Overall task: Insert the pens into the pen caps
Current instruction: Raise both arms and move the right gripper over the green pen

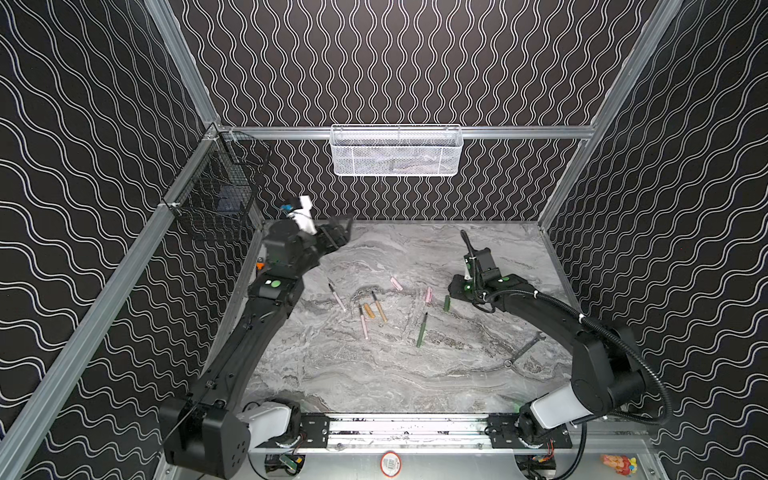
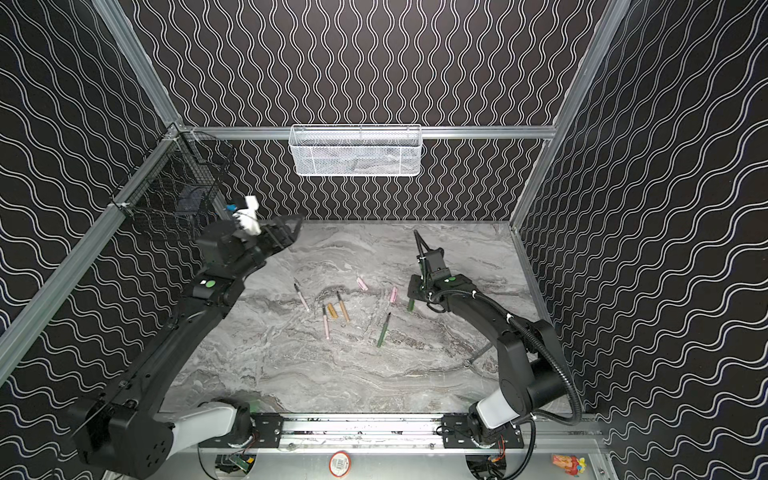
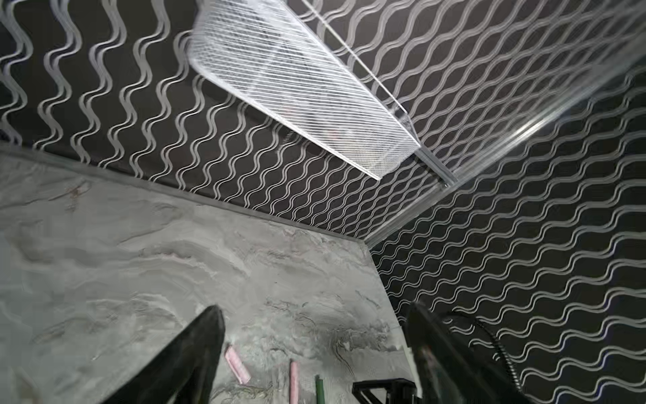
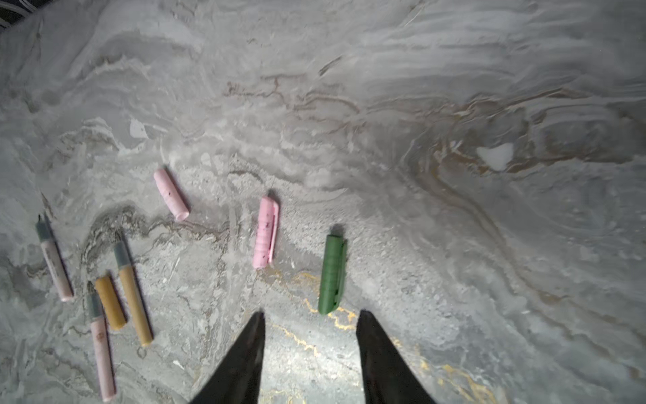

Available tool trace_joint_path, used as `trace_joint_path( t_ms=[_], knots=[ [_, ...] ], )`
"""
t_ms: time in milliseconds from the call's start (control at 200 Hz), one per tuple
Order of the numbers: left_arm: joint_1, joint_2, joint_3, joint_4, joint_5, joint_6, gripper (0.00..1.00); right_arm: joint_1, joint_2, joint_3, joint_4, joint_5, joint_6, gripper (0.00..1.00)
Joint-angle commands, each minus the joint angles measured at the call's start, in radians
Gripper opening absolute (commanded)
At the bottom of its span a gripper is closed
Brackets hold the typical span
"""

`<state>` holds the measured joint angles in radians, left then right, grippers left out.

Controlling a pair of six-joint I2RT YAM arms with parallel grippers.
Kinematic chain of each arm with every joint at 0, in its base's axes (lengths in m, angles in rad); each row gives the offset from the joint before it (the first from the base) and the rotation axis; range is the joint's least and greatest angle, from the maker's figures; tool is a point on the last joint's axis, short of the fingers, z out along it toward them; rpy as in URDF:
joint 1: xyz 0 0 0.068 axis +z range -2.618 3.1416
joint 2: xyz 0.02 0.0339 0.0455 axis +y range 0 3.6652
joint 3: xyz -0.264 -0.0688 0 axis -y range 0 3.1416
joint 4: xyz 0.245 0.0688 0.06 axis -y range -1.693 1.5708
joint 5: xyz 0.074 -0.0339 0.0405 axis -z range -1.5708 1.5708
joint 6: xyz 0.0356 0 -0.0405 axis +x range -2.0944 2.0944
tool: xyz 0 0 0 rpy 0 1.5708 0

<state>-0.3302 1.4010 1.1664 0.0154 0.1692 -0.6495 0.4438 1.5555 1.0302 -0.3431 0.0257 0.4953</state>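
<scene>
Four pens lie mid-table: two pale pink (image 1: 336, 297) (image 1: 363, 323), one gold-tan (image 1: 380, 311), one dark green (image 1: 422, 331). The pen caps lie loose: gold-tan (image 1: 369, 311), two pink (image 1: 396, 284) (image 1: 429, 294), dark green (image 1: 447, 303). My right gripper (image 4: 311, 314) hovers low and open, nothing between its fingers. The green cap (image 4: 332, 274) lies just beyond its tips and a pink cap (image 4: 265, 232) beside that. My left gripper (image 3: 314, 314) is open and empty, raised at the back left (image 1: 347, 226), far from the pens.
A metal wrench (image 1: 524, 350) lies at the right, near the right arm's elbow. A white mesh basket (image 1: 395, 151) hangs on the back wall. A black wire basket (image 1: 216, 195) hangs on the left wall beside the left wrist.
</scene>
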Motion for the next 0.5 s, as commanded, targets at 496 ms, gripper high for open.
trace_joint_path(
  t_ms=[496],
  knots=[
    [-0.103,0.100,-0.007,-0.213,-0.107,0.205,0.77,0.177,0.138,0.163,-0.278,0.030,0.227,0.35]
  ],
)
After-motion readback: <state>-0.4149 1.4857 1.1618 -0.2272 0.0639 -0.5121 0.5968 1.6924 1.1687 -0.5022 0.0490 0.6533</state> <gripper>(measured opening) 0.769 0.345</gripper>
